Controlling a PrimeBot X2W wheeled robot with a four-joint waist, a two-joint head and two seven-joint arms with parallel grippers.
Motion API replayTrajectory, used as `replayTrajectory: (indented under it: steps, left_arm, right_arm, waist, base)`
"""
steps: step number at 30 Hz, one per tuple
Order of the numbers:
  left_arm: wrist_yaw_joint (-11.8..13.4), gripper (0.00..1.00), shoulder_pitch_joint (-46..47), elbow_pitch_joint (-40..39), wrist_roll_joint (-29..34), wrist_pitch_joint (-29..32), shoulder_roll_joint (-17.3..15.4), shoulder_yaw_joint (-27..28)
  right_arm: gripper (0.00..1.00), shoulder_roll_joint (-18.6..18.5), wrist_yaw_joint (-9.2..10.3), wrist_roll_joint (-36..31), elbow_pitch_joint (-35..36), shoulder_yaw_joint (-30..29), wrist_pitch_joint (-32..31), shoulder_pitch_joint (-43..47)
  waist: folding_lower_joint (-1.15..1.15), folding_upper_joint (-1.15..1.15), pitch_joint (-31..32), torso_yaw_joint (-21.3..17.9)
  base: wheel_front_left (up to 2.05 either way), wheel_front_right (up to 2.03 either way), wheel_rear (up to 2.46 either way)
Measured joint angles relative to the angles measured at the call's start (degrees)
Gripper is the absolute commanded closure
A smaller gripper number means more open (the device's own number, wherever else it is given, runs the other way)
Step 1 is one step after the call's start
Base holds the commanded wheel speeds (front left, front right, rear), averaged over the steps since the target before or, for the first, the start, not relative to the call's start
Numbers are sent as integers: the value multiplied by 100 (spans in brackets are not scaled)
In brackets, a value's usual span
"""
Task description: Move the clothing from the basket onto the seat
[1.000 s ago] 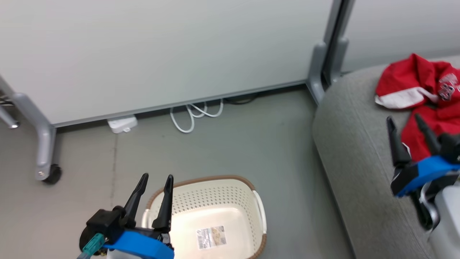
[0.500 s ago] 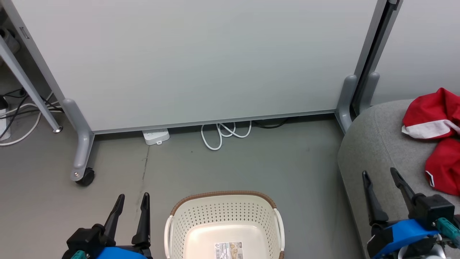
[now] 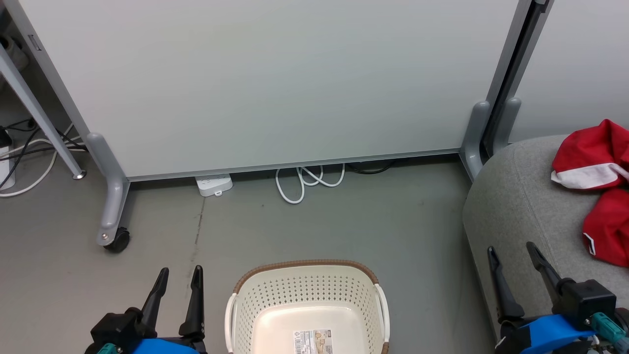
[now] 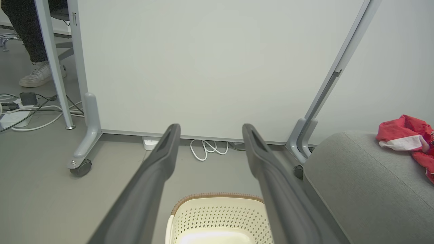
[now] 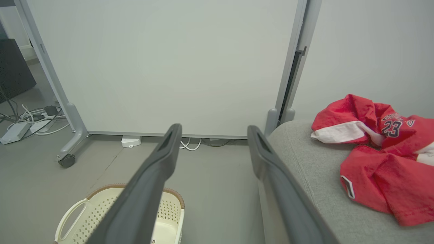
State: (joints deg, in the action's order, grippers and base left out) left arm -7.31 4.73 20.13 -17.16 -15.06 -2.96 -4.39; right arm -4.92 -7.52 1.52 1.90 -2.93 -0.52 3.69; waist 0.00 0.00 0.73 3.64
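Left gripper (image 3: 181, 269): hovering low over the grey floor (image 3: 344, 226), dark fingers standing spread apart.
Right gripper (image 3: 510, 247): hovering opposite, fingers likewise parted.
Basket (image 3: 304, 264): white perforated plastic, brown woven-look rim, sitting between both grippers.
Seat (image 3: 521, 196): large grey woven-fabric sofa, standing just right of it.
Clothing (image 3: 604, 231): two crumpled red white-trimmed garments, lying on that sofa.

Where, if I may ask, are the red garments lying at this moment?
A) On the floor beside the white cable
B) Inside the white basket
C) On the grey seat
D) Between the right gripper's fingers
C: the clothing lies crumpled on the seat, the basket shows a bare bottom with a label sticker, and the left gripper and right gripper are open with nothing between their fingers.
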Motion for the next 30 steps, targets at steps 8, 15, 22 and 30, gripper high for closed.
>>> replayTrajectory:
  steps: [8, 15, 22, 30]
  left_arm:
    - [0, 0, 1, 19, -1, 0, 2, -62]
    - [2, 100, -42, 135, -38, 10, 21, -114]
    - [2, 100, -277, 481, -52, 29, 51, -148]
    - [2, 100, -344, 489, -706, 232, 57, -81]
  right_arm:
    - [0, 80, 0, 37, 10, -62, -5, 33]
    - [100, 102, -2, 45, -146, -60, 1, 107]
    - [100, 110, -3, 52, -557, -57, -5, 134]
    - [100, 116, -3, 826, -737, -82, -68, 125]
  waist:
    - [0, 0, 12, -29]
    - [0, 0, 25, -44]
    - [0, 0, 25, -47]
    - [1, 0, 18, -66]
  base:
    - [0, 0, 0]
    - [0, 0, 0]
    - [0, 0, 0]
    - [0, 0, 0]
